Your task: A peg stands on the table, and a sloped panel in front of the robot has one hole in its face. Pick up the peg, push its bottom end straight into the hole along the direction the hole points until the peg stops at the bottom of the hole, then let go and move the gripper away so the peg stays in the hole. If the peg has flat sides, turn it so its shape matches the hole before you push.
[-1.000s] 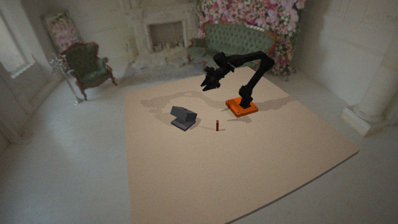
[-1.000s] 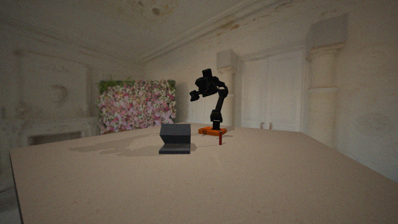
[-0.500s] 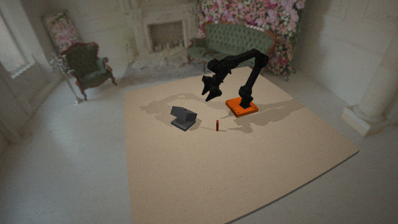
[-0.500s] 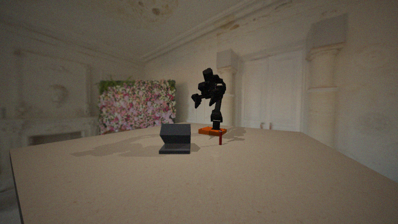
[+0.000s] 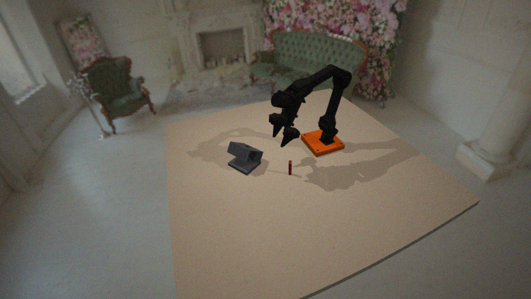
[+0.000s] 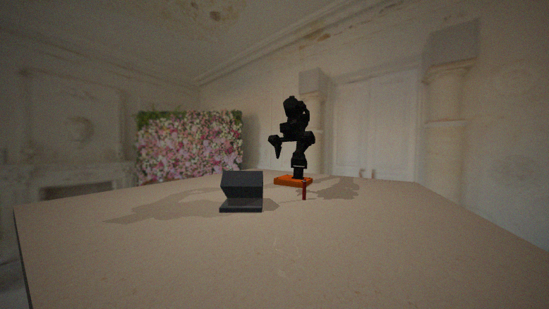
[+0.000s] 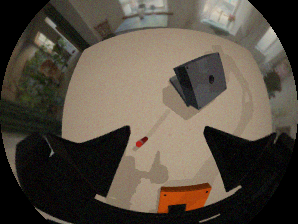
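Across the near part of the top view extends the bare foreground of the desk (image 5: 260, 230) (image 6: 288, 249) (image 7: 120, 75), a flat, light tan surface. Beyond this foreground, the red peg (image 5: 290, 168) (image 6: 304, 190) (image 7: 142, 142) stands upright on the desk. Its long axis is vertical: the bottom end meets the desk and the brighter red end points up. Whether its sides are round or flat cannot be determined at this size. The peg stands apart from the panel block and outside its hole.

Beside the peg, with a gap between, sits the dark grey panel block (image 5: 243, 151) (image 6: 243, 179) (image 7: 195, 82), its tilted upper body carried on a flat foot. The dark hole (image 5: 247, 146) (image 7: 211, 79) opens in the sloped upper face. The hole axis is inclined; the upright peg is therefore not aligned with it.

Above the desk, the tool (image 5: 278, 140) (image 6: 287, 156) (image 7: 169, 129) is open, with its fingers wide apart and nothing between them. The fingers point downward, and their tips are above the level of the peg top. Farther back, the orange base plate (image 5: 317, 151) (image 6: 282, 180) (image 7: 185, 192) lies on the desk and supports the black arm (image 5: 336, 96) (image 6: 296, 115). Past the desk stand the green armchair (image 5: 115, 87) and the green sofa (image 5: 315, 52).
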You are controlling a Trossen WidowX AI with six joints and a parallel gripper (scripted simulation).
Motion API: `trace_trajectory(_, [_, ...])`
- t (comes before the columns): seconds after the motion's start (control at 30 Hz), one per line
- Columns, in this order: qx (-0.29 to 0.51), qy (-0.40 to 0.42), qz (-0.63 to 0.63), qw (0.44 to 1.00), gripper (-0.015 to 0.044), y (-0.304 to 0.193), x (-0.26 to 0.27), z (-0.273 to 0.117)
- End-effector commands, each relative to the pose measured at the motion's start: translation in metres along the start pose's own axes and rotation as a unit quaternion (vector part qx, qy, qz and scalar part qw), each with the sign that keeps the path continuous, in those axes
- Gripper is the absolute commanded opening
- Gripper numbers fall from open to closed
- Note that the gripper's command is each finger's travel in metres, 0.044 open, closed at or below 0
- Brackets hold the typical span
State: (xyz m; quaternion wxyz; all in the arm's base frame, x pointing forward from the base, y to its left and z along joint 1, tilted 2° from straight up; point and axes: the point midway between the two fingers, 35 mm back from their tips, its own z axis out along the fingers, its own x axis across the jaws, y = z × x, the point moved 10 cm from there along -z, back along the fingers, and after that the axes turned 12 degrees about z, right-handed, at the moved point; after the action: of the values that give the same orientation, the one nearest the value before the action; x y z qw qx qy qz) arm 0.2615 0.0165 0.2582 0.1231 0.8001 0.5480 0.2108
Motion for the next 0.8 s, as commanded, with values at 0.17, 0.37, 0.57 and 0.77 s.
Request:
trace_trajectory(0.17, [0.073, -0.009, -0.049, 0.996, 0.0440, -0.001, 0.020, 0.016])
trace_trajectory(0.37, [0.119, -0.019, -0.078, 0.990, 0.0440, -0.004, 0.032, 0.028])
trace_trajectory(0.57, [0.165, -0.029, -0.106, 0.980, 0.0440, -0.008, 0.044, 0.039])
trace_trajectory(0.77, [0.209, -0.040, -0.134, 0.968, 0.0440, -0.013, 0.055, 0.050])
